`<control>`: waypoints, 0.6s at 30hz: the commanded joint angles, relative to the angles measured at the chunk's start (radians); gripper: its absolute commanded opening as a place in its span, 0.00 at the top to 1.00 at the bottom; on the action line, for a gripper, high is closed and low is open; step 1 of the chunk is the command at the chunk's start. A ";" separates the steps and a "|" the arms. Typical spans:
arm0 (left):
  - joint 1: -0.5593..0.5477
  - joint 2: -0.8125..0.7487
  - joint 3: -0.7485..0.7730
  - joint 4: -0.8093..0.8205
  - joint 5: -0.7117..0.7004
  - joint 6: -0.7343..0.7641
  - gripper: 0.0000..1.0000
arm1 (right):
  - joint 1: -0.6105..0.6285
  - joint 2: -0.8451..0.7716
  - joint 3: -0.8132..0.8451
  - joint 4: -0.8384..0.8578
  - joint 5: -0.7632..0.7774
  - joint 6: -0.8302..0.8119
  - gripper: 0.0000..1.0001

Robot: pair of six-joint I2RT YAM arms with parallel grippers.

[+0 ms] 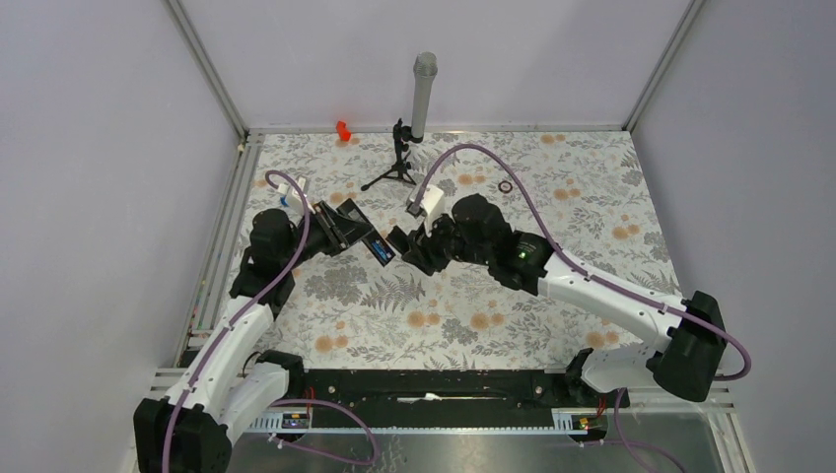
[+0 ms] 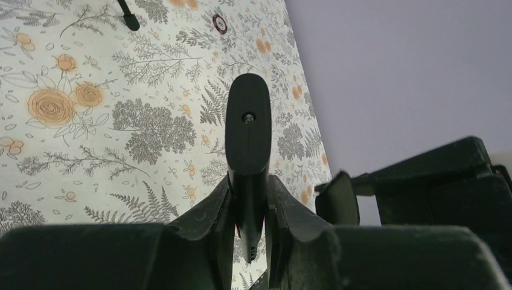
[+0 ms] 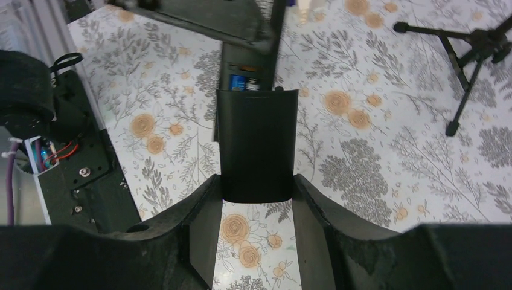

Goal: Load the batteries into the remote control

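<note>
The remote control point(image 2: 247, 130) is a slim black bar, held clear of the floral tabletop point(image 1: 552, 286) just on the near side of the tripod stand point(image 1: 396, 168). Its open compartment shows the blue batteries point(image 3: 240, 82), one with a silvery end. The left jaws pinch the remote by its front and back faces. The black back cover point(image 3: 258, 145) is still a little apart from the compartment's end, and the right jaws pinch it by its sides, also on the near side of the tripod stand.

The left arm point(image 1: 232, 325) reaches toward twelve o'clock, its left pincer point(image 2: 249, 205) turned to three o'clock and clamped on the remote control point(image 2: 247, 127). The right arm point(image 1: 601, 291) stretches toward ten o'clock, its right pincer point(image 3: 258, 188) gripping the back cover point(image 3: 258, 142).
</note>
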 commanded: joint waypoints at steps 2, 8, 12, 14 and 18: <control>-0.029 -0.009 0.036 0.132 -0.030 0.052 1.00 | 0.066 -0.018 0.017 0.036 0.034 -0.093 0.62; -0.051 -0.043 -0.020 0.221 -0.055 0.022 1.00 | 0.087 0.032 0.059 0.012 0.104 -0.070 0.62; -0.057 -0.063 -0.045 0.258 -0.074 -0.002 1.00 | 0.092 0.069 0.093 0.006 0.112 -0.025 0.62; -0.058 -0.069 -0.047 0.259 -0.075 -0.004 1.00 | 0.095 0.087 0.109 -0.001 0.125 -0.006 0.62; -0.059 -0.074 -0.050 0.258 -0.073 0.001 1.00 | 0.097 0.112 0.135 -0.006 0.128 0.016 0.62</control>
